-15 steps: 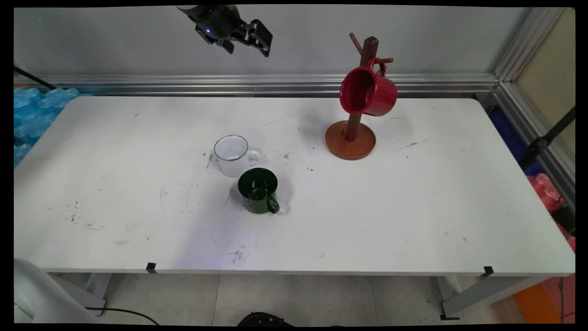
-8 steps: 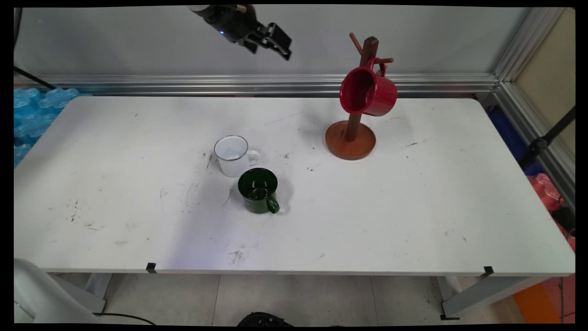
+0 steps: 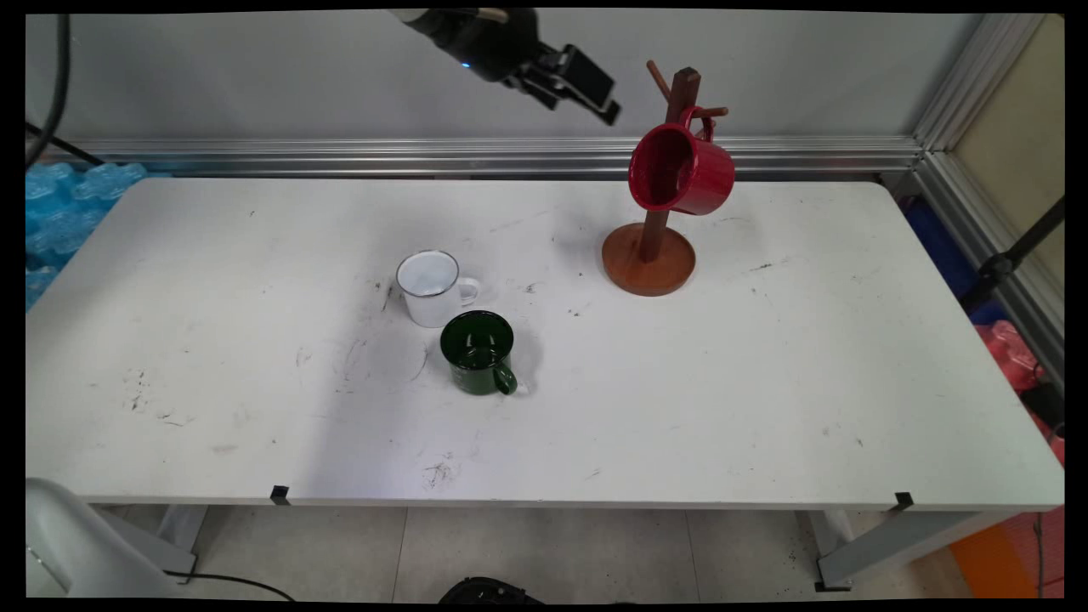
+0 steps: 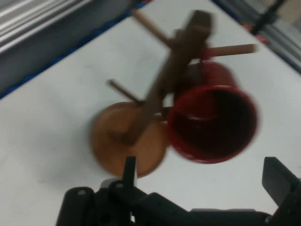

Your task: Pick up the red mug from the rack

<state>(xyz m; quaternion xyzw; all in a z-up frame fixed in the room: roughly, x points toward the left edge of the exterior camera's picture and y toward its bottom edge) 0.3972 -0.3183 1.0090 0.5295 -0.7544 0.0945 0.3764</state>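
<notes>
- Up at the top of your main view, the gripper (image 3: 586,85) hangs high above the table (image 3: 765,382), empty, its fingers (image 4: 277,181) spread apart in the hand view.
- Nearest to it you have the red mug (image 3: 680,170), glossy, hung by its handle on a peg of the brown wooden mug tree (image 3: 650,255), its mouth tipped toward the camera. The tree stands on a round base at the table's far side, right of centre.
- From the hand camera, the mug (image 4: 211,125) and tree (image 4: 141,127) look smeared, so finer detail is probably not trustworthy.
- Well apart, near the table's middle, a white mug (image 3: 429,287) and a dark green mug (image 3: 478,351) stand upright, just beside each other.
- Compared with a second ago, the gripper has travelled rightward, closer to the tree; the mugs have not shifted.
</notes>
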